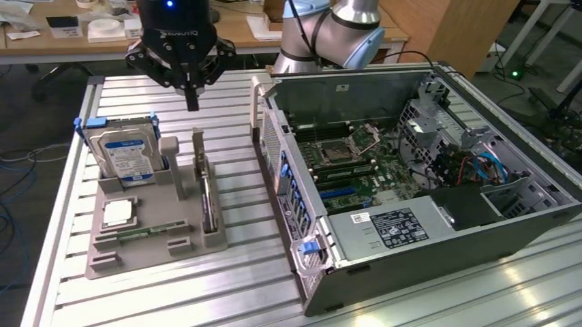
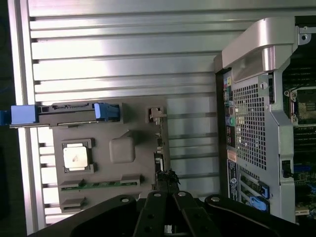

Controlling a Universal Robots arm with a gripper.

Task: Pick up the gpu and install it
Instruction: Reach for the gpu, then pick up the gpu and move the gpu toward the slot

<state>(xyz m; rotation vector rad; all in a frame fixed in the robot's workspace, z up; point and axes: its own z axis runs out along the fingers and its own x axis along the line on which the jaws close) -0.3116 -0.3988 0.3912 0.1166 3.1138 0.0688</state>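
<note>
Slatted aluminium table (image 1: 227,286) carrying a grey holder tray (image 1: 150,248) and, at the exterior view's right, an open computer case (image 1: 437,252). You see the gpu (image 1: 211,204) standing on edge in the tray, near the hard drive (image 1: 127,153). Your gripper (image 1: 191,103) hovers above its far end, jaws closed and empty.

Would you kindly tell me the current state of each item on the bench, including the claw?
claw, shut, holding nothing, raised above the table.
gpu, standing on edge in the grey holder, not gripped.
hard drive, upright in its holder slot.
silver chip, lying flat on the holder.
computer case, on its side, open, motherboard exposed.
</note>
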